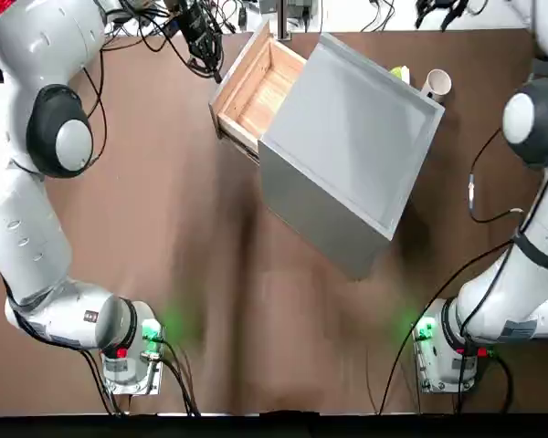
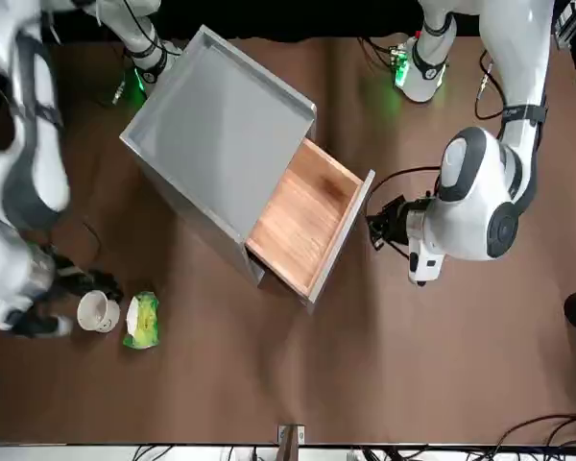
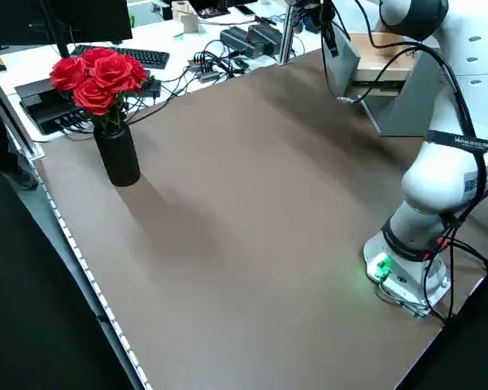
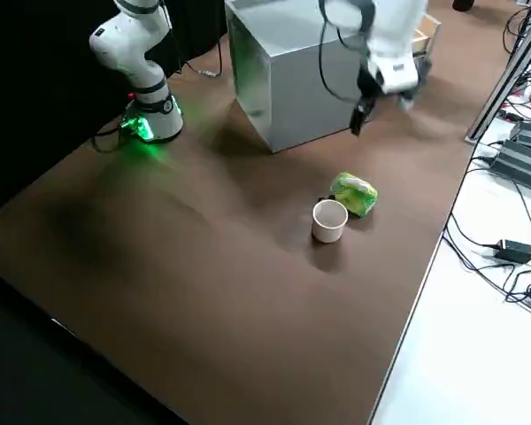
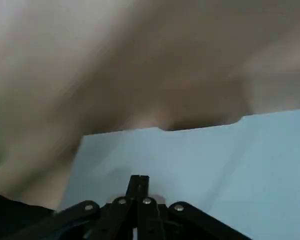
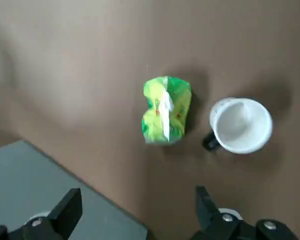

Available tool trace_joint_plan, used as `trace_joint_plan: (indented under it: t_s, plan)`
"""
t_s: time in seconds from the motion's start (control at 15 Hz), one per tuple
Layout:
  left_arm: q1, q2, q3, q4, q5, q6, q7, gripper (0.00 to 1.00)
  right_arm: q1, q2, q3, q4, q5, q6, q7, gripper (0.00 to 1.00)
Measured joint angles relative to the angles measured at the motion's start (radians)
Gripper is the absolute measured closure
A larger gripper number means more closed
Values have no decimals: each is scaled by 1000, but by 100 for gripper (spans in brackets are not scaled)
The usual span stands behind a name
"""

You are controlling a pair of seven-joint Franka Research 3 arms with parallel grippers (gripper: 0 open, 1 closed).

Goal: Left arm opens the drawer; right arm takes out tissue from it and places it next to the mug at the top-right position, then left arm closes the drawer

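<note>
The drawer stands pulled out of the grey cabinet, its wooden inside bare. My left gripper sits just outside the drawer's grey front panel. In the left wrist view its fingers are shut together with nothing between them, right at that panel. The yellow-green tissue lies on the table beside the white mug, at the cabinet's far right corner. My right gripper hangs open above them, apart from the tissue and the mug.
A black vase of red roses stands at the table's far left edge. Cables and a keyboard lie beyond the table's far side. The two arm bases sit at the near edge.
</note>
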Motion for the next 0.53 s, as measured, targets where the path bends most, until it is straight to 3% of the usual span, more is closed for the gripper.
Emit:
trace_joint_plan:
  t_s: [0.2,0.53]
  plan:
    - [-31,29,-2,0,-74,56,-62,99,-46,-131,-1,0,0,-149,-3,0]
    - [-54,47,-15,1,-213,76,-108,99,-46,-292,12,-6,-43,-218,-9,0]
